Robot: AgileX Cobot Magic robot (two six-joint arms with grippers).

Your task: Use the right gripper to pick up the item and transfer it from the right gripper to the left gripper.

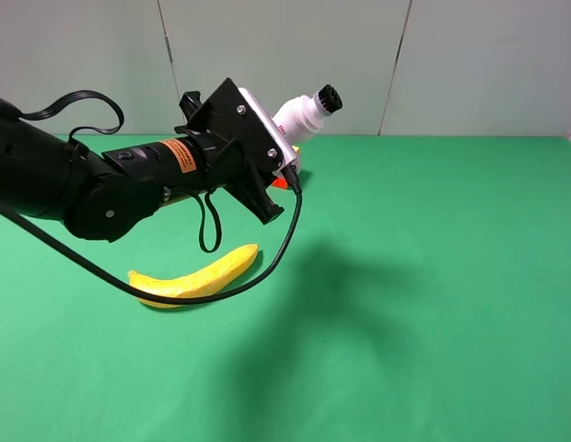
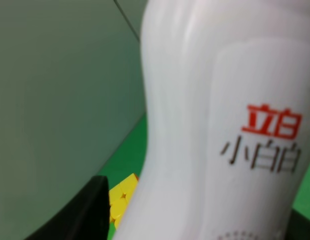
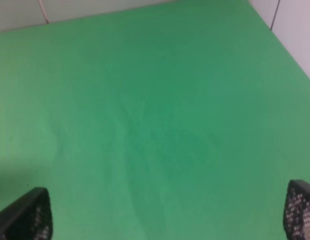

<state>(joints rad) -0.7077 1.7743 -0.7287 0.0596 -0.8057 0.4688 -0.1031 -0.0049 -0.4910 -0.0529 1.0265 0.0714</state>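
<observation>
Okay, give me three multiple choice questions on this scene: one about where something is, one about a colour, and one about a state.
1. Where is the banana?
A. on the green table
B. held up in the air
C. on top of a box

2. What colour is the cap of the white bottle?
A. white
B. black
C. red

3. How is the right gripper?
A. shut on the bottle
B. shut on nothing
C. open and empty

Answers:
1 A, since the banana lies flat on the table below the left arm.
2 B, since the ribbed cap is black against the white body.
3 C, since its fingers stand wide apart over bare table, while the left gripper holds the bottle aloft.
</observation>
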